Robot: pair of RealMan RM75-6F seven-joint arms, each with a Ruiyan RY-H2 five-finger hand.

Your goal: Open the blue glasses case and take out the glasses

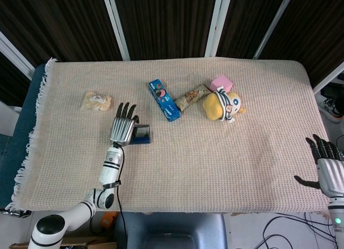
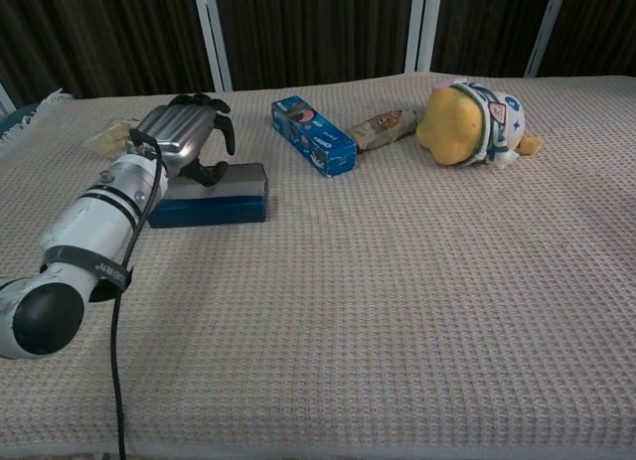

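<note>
The blue glasses case (image 1: pixel 142 135) (image 2: pixel 211 196) lies left of the table's middle; its top face shows grey and it looks taller than a flat shut case. My left hand (image 1: pixel 122 128) (image 2: pixel 180 137) is over the case's left rear part, fingers curled over the back and thumb (image 2: pixel 204 171) down on the top, gripping it. Whatever is inside the case is hidden. My right hand (image 1: pixel 327 166) hangs off the table's right front corner with fingers spread, holding nothing; only the head view shows it.
Behind the case lie a blue cookie box (image 1: pixel 164 100) (image 2: pixel 313 135), a brown snack wrapper (image 1: pixel 191 97) (image 2: pixel 383 127), a yellow plush toy (image 1: pixel 223 105) (image 2: pixel 472 107) and a pink block (image 1: pixel 221 84). A snack bag (image 1: pixel 97 101) (image 2: pixel 111 137) sits far left. A beige cloth (image 1: pixel 226 163) covers the table.
</note>
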